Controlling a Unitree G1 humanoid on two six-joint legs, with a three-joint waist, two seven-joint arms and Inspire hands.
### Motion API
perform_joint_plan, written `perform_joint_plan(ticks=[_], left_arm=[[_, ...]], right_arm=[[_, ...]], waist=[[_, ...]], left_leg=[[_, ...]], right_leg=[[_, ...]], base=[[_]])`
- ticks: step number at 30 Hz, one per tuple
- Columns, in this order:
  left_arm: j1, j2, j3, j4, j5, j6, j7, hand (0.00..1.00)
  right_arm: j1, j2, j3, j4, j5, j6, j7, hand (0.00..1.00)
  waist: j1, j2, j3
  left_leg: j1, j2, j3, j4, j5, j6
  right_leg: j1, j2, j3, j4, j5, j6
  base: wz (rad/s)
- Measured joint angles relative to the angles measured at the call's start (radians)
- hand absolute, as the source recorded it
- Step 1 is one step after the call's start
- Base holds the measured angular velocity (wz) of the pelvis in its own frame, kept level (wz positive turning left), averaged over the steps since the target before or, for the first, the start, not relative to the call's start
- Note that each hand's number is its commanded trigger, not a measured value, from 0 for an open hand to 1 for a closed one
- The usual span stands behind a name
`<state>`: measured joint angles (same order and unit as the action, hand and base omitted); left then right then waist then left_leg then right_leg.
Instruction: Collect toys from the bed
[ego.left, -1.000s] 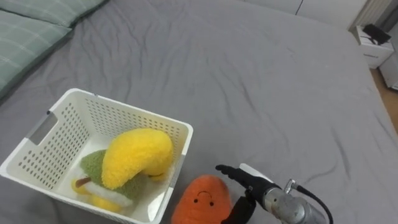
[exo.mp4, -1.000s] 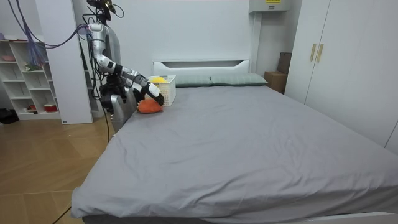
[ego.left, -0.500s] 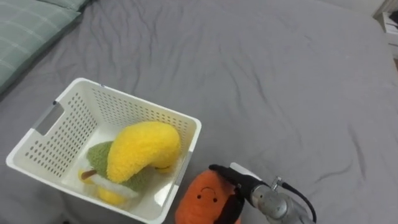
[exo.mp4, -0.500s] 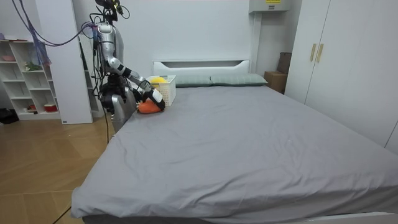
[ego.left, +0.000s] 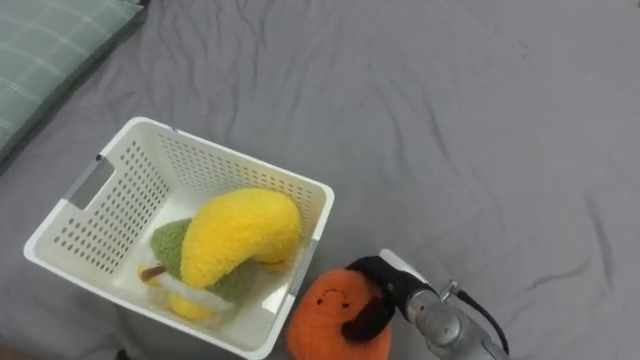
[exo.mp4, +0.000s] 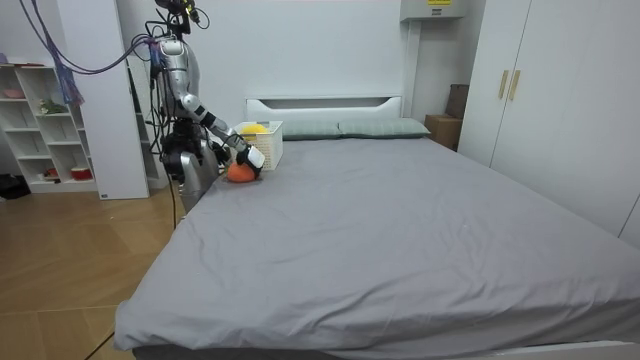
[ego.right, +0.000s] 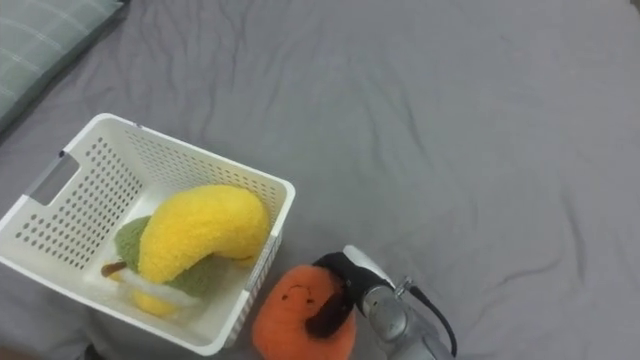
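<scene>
At the far left we see the corner of a green checked pillow (ego.left: 45, 50) lying on the grey bed (ego.left: 480, 120). Next to it, set at an angle on the sheet, stands a white basket (ego.left: 110, 205) with perforated walls and a handle slot in its left end. Inside it a curved yellow plush (ego.left: 240, 232) lies on top of a green plush (ego.left: 172, 245), and something pale shows beneath them that we cannot make out. Just beside the basket's right wall, outside it and on the sheet, sits an orange plush (ego.left: 325, 315) with a small smiling face turned up toward us; we cannot tell whether it touches the wall. The right hand (ego.left: 392, 285) comes in from the lower right and is closing on this orange plush, its dark fingers curled over the top and the thumb over the face side. To the right of the hand the sheet lies bare and lightly creased. In the room view the robot stands at the room view's left, at the side of the bed near the headboard, its right arm reaching down to the orange plush beside the basket
</scene>
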<state>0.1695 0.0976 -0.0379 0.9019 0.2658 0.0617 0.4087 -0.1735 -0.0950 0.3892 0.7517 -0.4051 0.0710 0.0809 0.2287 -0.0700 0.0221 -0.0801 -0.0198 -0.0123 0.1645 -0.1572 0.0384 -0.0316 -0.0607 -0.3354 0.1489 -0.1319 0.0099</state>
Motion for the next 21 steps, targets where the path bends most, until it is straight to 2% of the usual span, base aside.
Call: perform_joint_plan(ticks=[4,7,12,16,18,21], left_arm=[[0.002,-0.004,0.004,0.000,0.003,-0.003,-0.008,0.00],[0.019,-0.004,0.007,-0.012,0.005,-0.012,-0.006,0.00],[0.037,0.000,0.007,-0.019,0.009,-0.023,0.004,0.00],[0.044,0.004,0.017,-0.017,0.008,-0.031,0.004,0.00],[0.044,0.005,0.028,-0.014,0.009,-0.042,0.004,0.00],[0.043,0.005,0.039,-0.012,0.008,-0.046,0.009,0.00]], right_arm=[[0.000,0.003,0.001,0.047,0.031,-0.028,-0.003,1.00],[0.009,0.003,0.001,0.045,0.064,-0.031,-0.003,1.00],[0.042,0.004,0.002,0.019,0.088,-0.039,-0.003,1.00],[0.043,0.004,-0.013,0.018,0.086,-0.062,-0.006,1.00],[0.043,0.004,-0.022,0.017,0.086,-0.065,-0.015,1.00],[0.060,-0.020,-0.025,-0.053,0.061,-0.065,-0.040,1.00]], waist=[[0.002,-0.005,-0.0037],[0.002,-0.011,-0.0073],[-0.002,-0.014,-0.0089],[-0.007,-0.019,-0.0100],[-0.007,-0.026,-0.0137],[-0.010,-0.029,-0.0151]], left_leg=[[0.002,-0.002,-0.004,0.000,0.000,0.000],[0.005,-0.003,-0.006,0.002,0.000,0.000],[0.021,-0.006,-0.011,0.002,0.000,0.001],[0.040,-0.006,-0.008,0.000,0.000,0.001],[0.041,-0.006,-0.005,0.000,0.000,0.001],[0.043,-0.007,-0.005,0.004,0.001,0.002]], right_leg=[[0.009,0.000,-0.003,-0.001,0.000,0.000],[0.014,-0.001,-0.005,-0.004,0.000,0.000],[0.035,-0.002,-0.006,-0.013,0.000,0.001],[0.051,-0.002,0.003,-0.012,0.000,0.001],[0.053,-0.002,0.003,-0.012,0.000,0.001],[0.054,-0.003,0.009,-0.009,0.001,0.002]], base=[[0.02],[0.00],[0.02],[-0.03],[0.00],[0.00]])
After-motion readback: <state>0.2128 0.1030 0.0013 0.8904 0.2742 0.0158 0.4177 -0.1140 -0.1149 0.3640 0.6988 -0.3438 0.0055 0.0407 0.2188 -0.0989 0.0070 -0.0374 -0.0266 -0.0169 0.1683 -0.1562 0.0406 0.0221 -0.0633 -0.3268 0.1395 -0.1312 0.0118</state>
